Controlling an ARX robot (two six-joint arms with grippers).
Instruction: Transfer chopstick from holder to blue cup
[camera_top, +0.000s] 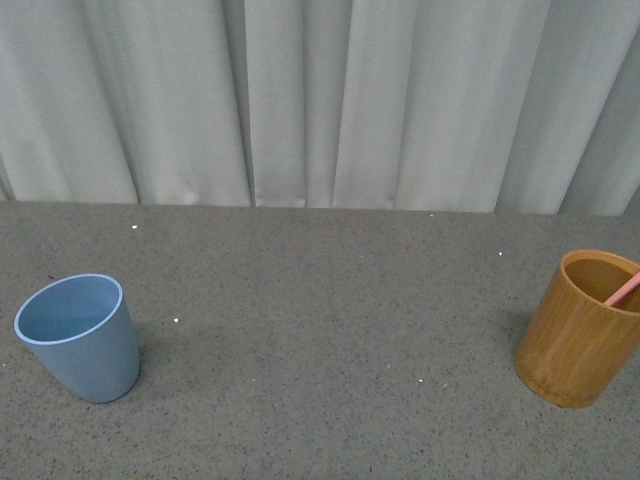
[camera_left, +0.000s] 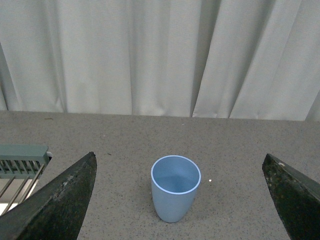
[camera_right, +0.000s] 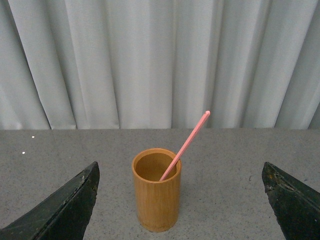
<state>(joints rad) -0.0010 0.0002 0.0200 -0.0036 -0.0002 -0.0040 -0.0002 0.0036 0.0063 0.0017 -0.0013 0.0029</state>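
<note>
The blue cup (camera_top: 80, 335) stands upright and empty at the table's left; it also shows in the left wrist view (camera_left: 174, 187), ahead of and between the wide-open fingers (camera_left: 60, 200) of my left gripper (camera_left: 180, 210). The orange-brown holder (camera_top: 583, 325) stands at the right edge of the front view with the pink chopstick (camera_top: 622, 290) leaning in it. In the right wrist view the holder (camera_right: 156, 195) stands ahead of my open right gripper (camera_right: 180, 210), apart from its fingers (camera_right: 62, 207). The chopstick (camera_right: 186, 145) leans out over the rim. Neither gripper shows in the front view.
A grey speckled table (camera_top: 320, 330) runs back to a white pleated curtain (camera_top: 320, 100). A pale green rack with metal wires (camera_left: 20, 162) sits beside the left gripper in the left wrist view.
</note>
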